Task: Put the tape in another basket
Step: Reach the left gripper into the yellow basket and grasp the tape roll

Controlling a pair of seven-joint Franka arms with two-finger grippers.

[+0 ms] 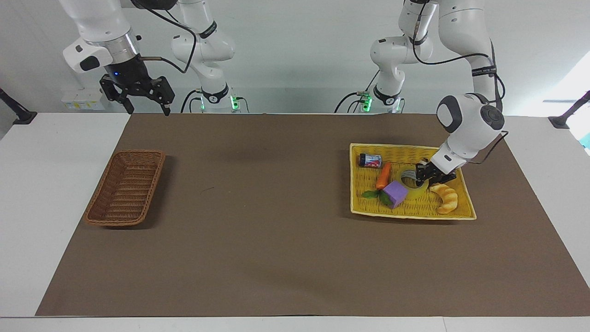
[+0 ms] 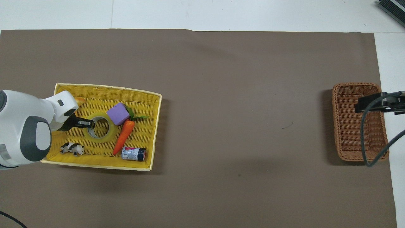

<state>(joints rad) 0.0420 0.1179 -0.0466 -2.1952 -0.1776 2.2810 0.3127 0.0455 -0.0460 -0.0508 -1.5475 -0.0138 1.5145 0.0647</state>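
A brown mat covers most of the white bench. On it, toward the left arm's end, sits a yellow basket holding several things, and toward the right arm's end, well apart from it, lies the narrow dark wicker basket with nothing in it. The left arm reaches down into the yellow basket, its white wrist over the corner where the croissant lies. The left gripper is down at the tape, at the side of the roll that faces the croissant; one finger shows inside the ring's hole in the overhead view, but whether the jaws have clenched on the roll's wall I cannot tell. The tape lies flat in the middle of the yellow basket, touching a purple block that sits just beside it. An orange carrot with green leaves lies along the block, and a small can rests on its side nearer to the robots than the carrot. A black-and-white toy animal lies near the basket's corner closest to the left arm's base. The right gripper waits high over the mat's edge, jaws released and spread.
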